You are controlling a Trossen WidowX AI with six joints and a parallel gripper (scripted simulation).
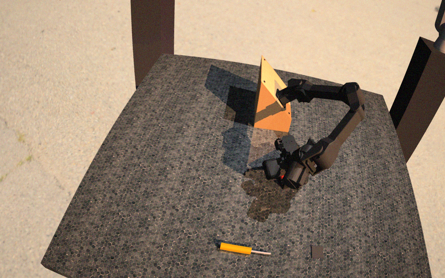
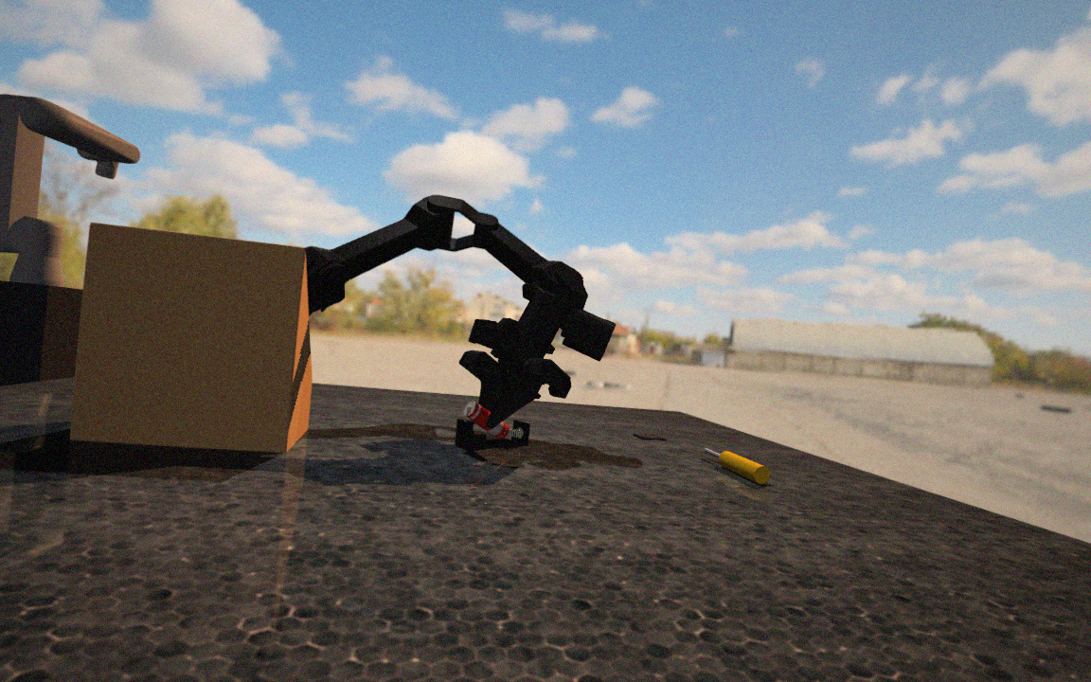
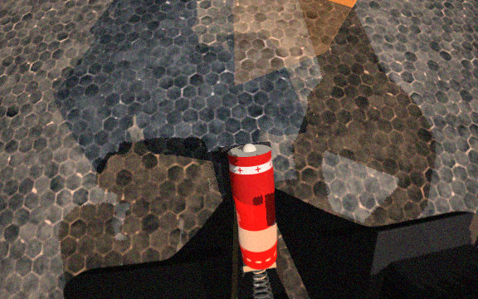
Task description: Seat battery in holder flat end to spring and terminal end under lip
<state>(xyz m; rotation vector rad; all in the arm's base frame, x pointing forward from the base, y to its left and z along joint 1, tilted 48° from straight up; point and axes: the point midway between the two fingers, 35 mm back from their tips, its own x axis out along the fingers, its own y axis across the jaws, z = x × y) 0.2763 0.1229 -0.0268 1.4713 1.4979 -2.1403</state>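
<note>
My gripper (image 1: 279, 172) (image 2: 505, 406) (image 3: 252, 198) is shut on the red and white battery (image 1: 281, 177) (image 2: 483, 417) (image 3: 254, 195). It holds the battery down at the small black holder (image 2: 463, 438) near the middle of the table. In the exterior view the battery is tilted. Its right end is low at the holder's spring and its left end is raised. In the wrist view the terminal end points away from me and the flat end sits at the spring (image 3: 260, 284). In the top view the gripper hides the holder.
The orange box (image 1: 272, 103) (image 2: 185, 339) that bears the arm's base stands just behind the holder. A yellow screwdriver (image 1: 236, 248) (image 2: 742, 466) and a small dark square (image 1: 317, 251) lie near the front edge. Dark posts (image 1: 152, 34) (image 1: 424, 89) stand at the back corners.
</note>
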